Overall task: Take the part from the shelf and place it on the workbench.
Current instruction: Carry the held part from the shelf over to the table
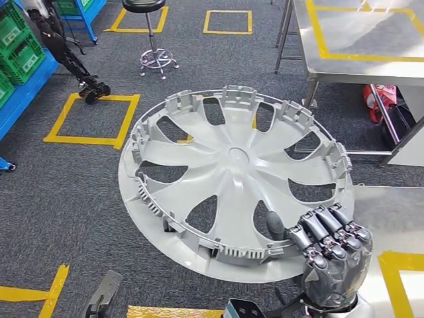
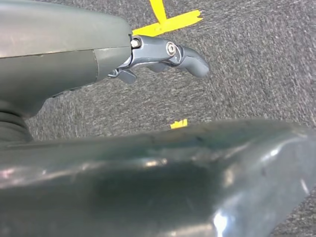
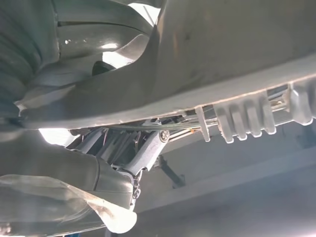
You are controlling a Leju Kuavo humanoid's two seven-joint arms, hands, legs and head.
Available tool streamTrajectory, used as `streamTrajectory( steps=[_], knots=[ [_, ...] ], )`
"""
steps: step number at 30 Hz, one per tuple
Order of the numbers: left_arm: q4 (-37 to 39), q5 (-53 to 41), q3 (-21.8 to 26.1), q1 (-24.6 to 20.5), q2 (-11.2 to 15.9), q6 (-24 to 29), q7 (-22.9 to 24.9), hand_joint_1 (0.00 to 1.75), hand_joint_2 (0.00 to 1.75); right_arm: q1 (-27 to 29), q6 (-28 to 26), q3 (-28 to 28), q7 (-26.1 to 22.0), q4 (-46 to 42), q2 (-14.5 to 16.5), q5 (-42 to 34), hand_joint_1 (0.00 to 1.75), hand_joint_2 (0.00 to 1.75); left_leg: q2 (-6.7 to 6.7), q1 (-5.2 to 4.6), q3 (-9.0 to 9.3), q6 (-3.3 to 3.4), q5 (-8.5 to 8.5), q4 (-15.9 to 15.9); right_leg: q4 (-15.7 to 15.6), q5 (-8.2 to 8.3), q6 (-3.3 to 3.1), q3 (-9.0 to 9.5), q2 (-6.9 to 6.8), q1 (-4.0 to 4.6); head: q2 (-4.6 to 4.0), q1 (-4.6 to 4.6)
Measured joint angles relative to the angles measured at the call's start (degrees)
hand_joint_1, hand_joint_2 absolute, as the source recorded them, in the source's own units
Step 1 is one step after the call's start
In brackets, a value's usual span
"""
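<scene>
Carrying the part (image 1: pixel 235 179) off the shelf, right hand (image 1: pixel 332 255) fingers grip its rim; left hand (image 2: pixel 164 54) unclear; table (image 1: pixel 360 40) placement remains.

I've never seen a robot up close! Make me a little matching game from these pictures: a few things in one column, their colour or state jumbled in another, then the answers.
Things:
1. large round grey plastic wheel cover
2. round black swivel stool on a chrome base
3. stacked plastic crates on the blue shelf
4. robot's right hand

Descriptions:
A. green
B. gripping a rim, fingers curled over its edge
C. held up above the grey carpet floor
D. standing by a yellow taped square

Pairs: 1-C, 2-D, 3-A, 4-B
</scene>
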Motion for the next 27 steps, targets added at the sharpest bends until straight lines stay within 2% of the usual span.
streamTrajectory(
  steps=[1, 2, 5, 7, 9, 10, 11, 12, 13, 14, 16, 17, 20, 21, 22, 23, 25, 26, 27],
  knots=[
    [0.0, 0.0, 0.0, 0.0, 0.1, 0.0, 0.0, 0.0, 0.0, 0.0, 0.0, 0.0, -0.1, 0.0, 0.0, 0.0, 1.75, 1.75, -0.04, -0.02, -0.2, -0.45, -0.11, 0.4, -2.0, 0.43, -0.15, 1.11, 0.05, 0.0, 0.0, 0.01],
    [0.0, 0.0, 0.0, 0.0, 0.2, 0.0, 0.1, 0.0, 0.0, 0.0, 0.0, 0.0, -0.3, 0.0, 0.0, 0.0, 1.75, 1.75, -0.08, -0.08, -0.39, -0.84, -0.12, 0.7, -2.6, 0.3, -0.43, 1.46, 0.17, 0.14, 0.0, 0.0],
    [0.0, -0.1, 0.0, 0.1, 0.0, -0.1, 0.2, 0.0, 0.0, 0.1, 0.0, -0.1, -0.5, 0.0, 0.0, 0.0, 1.75, 1.75, -0.12, 0.2, -0.7, -1.53, -0.44, 1.1, -2.3, 0.56, -1.78, 1.17, 0.39, 0.47, 0.0, -0.07],
    [0.0, -0.1, 0.0, 0.1, -0.1, -0.1, 0.2, 0.0, 0.0, 0.1, 0.0, -0.2, -0.6, 0.0, 0.0, 0.0, 1.75, 1.75, -0.14, 0.34, -1.96, -1.77, -3.29, 4.6, -2.4, 0.87, -2.67, 0.97, 0.34, 0.56, 0.0, -0.17],
    [0.0, -0.1, 0.0, 0.1, -0.1, -0.1, 0.2, 0.0, 0.0, 0.1, 0.0, -0.2, -0.7, 0.0, 0.0, 0.0, 1.75, 1.75, -0.16, 0.29, -4.8, -1.7, -7.74, 12.1, -2.4, 1.19, -3.31, 0.55, 0.31, 0.9, 0.0, -0.32],
    [0.0, -0.1, 0.0, 0.1, -0.2, -0.1, 0.2, 0.0, 0.0, 0.1, 0.0, -0.2, -0.7, 0.0, 0.0, 0.0, 1.75, 1.75, -0.17, 0.24, -5.99, -1.55, -9.24, 15.5, -2.4, 1.36, -3.56, 0.28, 0.32, 1.12, 0.0, -0.36],
    [0.1, -0.1, 0.0, 0.1, -0.2, -0.1, 0.2, 0.0, 0.0, 0.1, 0.0, -0.2, -0.7, 0.0, 0.0, 0.0, 1.75, 1.75, -0.19, 0.15, -6.45, -1.32, -9.77, 17.2, -2.4, 1.54, -3.76, 0.0, 0.34, 1.34, 0.0, -0.37],
    [0.1, -0.1, 0.0, 0.1, -0.2, -0.1, 0.2, 0.0, 0.0, 0.1, 0.0, -0.2, -0.7, 0.0, 0.0, 0.0, 1.75, 1.75, -0.21, -0.01, -5.72, -0.98, -9.09, 16.5, -2.4, 1.73, -3.9, -0.23, 0.38, 1.53, 0.0, -0.37],
    [0.1, -0.1, 0.0, 0.1, -0.2, -0.1, 0.2, 0.0, 0.0, 0.2, 0.0, -0.2, -0.8, 0.0, 0.0, 0.0, 1.75, 1.75, -0.24, -0.22, -4.05, -0.6, -7.62, 13.8, -2.4, 1.9, -3.96, -0.38, 0.43, 1.66, 0.0, -0.37],
    [0.1, -0.1, 0.0, 0.0, -0.1, -0.1, 0.2, 0.0, 0.0, 0.2, 0.0, -0.2, -0.8, 0.0, 0.0, 0.0, 1.75, 1.75, -0.3, -0.51, -1.72, -0.14, -5.79, 9.9, -2.4, 2.06, -3.93, -0.47, 0.47, 1.74, 0.0, -0.36],
    [0.1, -0.1, 0.0, -0.1, 0.0, -0.1, 0.2, 0.0, 0.0, 0.1, 0.0, -0.3, -0.8, 0.0, 0.0, 0.0, 1.75, 1.75, -0.44, -1.03, 2.0, 0.53, -3.65, 3.0, -2.3, 2.4, -3.6, -0.71, 0.49, 1.91, 0.0, -0.35],
    [0.1, -0.1, 0.0, -0.1, 0.0, -0.1, 0.2, 0.0, 0.0, 0.1, 0.0, -0.3, -0.8, 0.0, 0.0, 0.0, 1.75, 1.75, -0.5, -1.23, 2.75, 0.68, -3.31, 1.3, -2.3, 2.63, -3.31, -0.87, 0.47, 1.9, 0.0, -0.34],
    [0.1, -0.1, 0.0, 0.0, 0.0, -0.1, 0.2, 0.0, 0.0, 0.2, 0.0, -0.4, -0.8, 0.0, 0.0, 0.0, 1.75, 1.75, -0.44, -1.31, 2.58, 0.74, -2.49, 0.2, -2.3, 3.12, -2.33, -1.34, 0.42, 1.71, 0.0, -0.32],
    [0.1, -0.1, 0.0, 0.0, -0.1, -0.1, 0.2, 0.0, 0.0, 0.2, 0.0, -0.4, -0.8, 0.0, 0.0, 0.0, 1.75, 1.75, -0.35, -1.2, 2.43, 0.92, -1.99, -0.1, -1.7, 2.32, -2.07, -1.78, 0.39, 1.71, 0.0, -0.27],
    [0.1, -0.1, 0.0, -0.1, -0.1, -0.1, 0.2, 0.0, 0.0, 0.1, 0.0, -0.4, -0.8, 0.0, 0.0, 0.0, 1.75, 1.75, -0.24, -1.06, 2.14, 1.13, -1.46, -0.3, 0.0, 0.7, -1.82, -2.56, 0.37, 1.72, 0.0, -0.21],
    [0.1, -0.1, 0.0, -0.1, -0.1, -0.1, 0.2, 0.0, 0.0, 0.1, 0.0, -0.4, -0.8, 0.0, 0.0, 0.0, 1.75, 1.75, -0.11, -1.01, 1.74, 1.3, -1.05, -0.4, 2.8, -1.58, -1.64, -3.64, 0.33, 1.69, 0.0, -0.17],
    [0.1, -0.1, 0.0, -0.2, -0.2, -0.1, 0.2, 0.0, 0.0, 0.1, 0.0, -0.4, -0.8, 0.0, 0.0, 0.0, 1.75, 1.75, 0.08, -1.06, 0.65, 1.51, -0.31, -0.4, 9.8, -5.85, -1.23, -5.79, 0.3, 1.61, 0.0, -0.14],
    [0.1, -0.1, 0.0, -0.1, -0.2, -0.1, 0.2, 0.0, 0.0, 0.2, 0.0, -0.4, -0.8, 0.0, 0.0, 0.0, 1.75, 1.75, 0.16, -1.09, 0.12, 1.48, 0.06, -0.3, 12.0, -6.72, -1.06, -6.11, 0.29, 1.54, 0.0, -0.16],
    [0.1, -0.1, 0.0, -0.1, -0.2, -0.1, 0.2, 0.0, 0.0, 0.2, 0.0, -0.4, -0.8, 0.0, 0.0, 0.0, 1.75, 1.75, 0.22, -1.09, -0.41, 1.4, 0.41, -0.3, 12.2, -6.56, -0.92, -5.46, 0.27, 1.45, 0.0, -0.15]
  ],
)
